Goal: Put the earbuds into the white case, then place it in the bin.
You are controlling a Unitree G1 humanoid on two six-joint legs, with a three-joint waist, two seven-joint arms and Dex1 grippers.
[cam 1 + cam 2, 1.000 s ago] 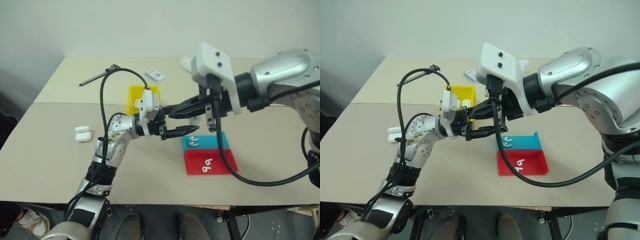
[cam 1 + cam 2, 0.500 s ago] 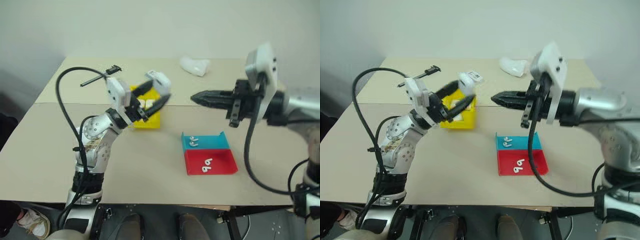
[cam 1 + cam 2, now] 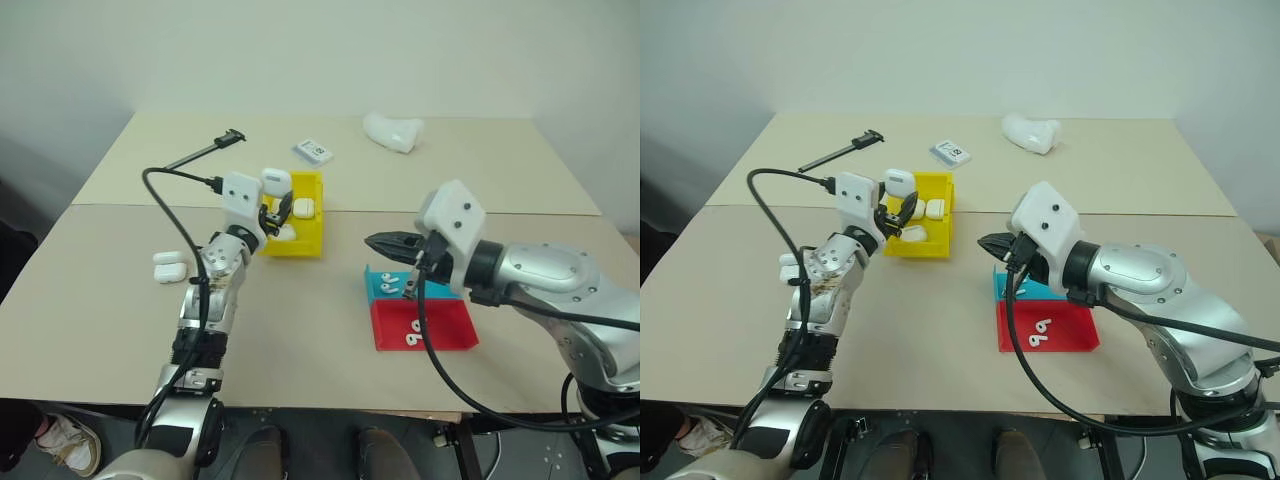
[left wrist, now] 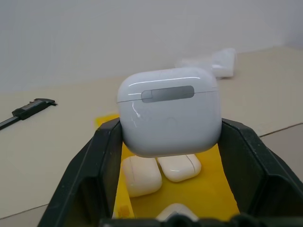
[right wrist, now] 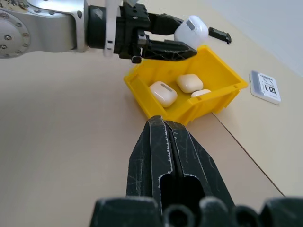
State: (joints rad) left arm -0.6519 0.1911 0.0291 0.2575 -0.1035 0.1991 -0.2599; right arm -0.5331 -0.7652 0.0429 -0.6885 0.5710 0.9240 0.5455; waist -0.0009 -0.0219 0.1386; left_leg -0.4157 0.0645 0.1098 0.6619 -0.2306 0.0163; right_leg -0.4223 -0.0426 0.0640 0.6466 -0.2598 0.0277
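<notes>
1. A plain white wall (image 3: 300, 50) fills the upper part of the frame.
2. A beige table (image 3: 100, 320) spans the middle, with a seam (image 3: 520, 214) running left to right across it.
3. Dark grey floor (image 3: 60, 150) shows at the left edge and along the bottom.
4. Light is soft and even.

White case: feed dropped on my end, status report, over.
Left end effector holding white case, over yellow bin. Right end effector shut, empty. Three cases already inside; nothing blocking.
</notes>
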